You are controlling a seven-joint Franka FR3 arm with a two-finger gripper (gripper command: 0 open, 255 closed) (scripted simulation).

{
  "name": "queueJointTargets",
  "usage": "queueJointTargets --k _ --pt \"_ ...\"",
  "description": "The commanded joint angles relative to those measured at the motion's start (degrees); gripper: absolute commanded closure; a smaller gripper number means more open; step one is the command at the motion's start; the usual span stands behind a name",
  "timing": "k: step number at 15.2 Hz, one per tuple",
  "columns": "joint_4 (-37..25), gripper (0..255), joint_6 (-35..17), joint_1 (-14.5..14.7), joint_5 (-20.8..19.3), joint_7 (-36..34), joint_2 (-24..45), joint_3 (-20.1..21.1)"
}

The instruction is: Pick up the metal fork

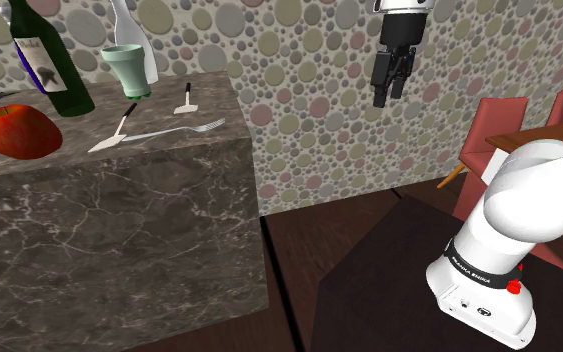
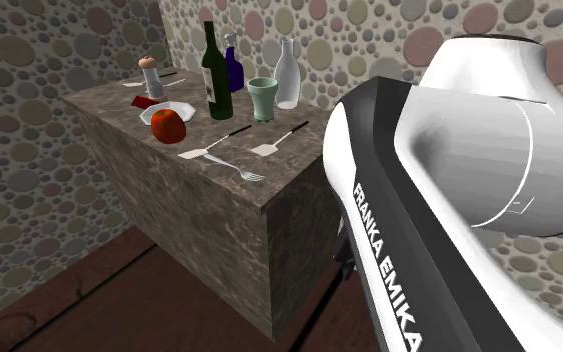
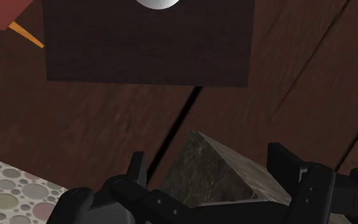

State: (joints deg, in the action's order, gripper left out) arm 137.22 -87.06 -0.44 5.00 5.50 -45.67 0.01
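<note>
The end effector hangs high beside the table, fingers spread and empty; the fork lies near the table's corner, well apart; the approach, it seems, is only starting; next it must travel over the fork and descend.

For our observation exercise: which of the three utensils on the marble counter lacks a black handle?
The silver metal fork; the long white spatula and short white spatula have black handles.
</note>
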Motion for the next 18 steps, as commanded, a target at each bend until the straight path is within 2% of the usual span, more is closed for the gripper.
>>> queueJointTargets --k 1,9,18 --pt "0.00 0 0.00 0.00 0.00 0.00 0.00 0.00" --pt "-11.67 0 -6.23 4.00 0.05 3.93 17.60 3.45" --pt "-28.87 0 -8.14 7.63 -2.07 7.03 36.41 7.95"
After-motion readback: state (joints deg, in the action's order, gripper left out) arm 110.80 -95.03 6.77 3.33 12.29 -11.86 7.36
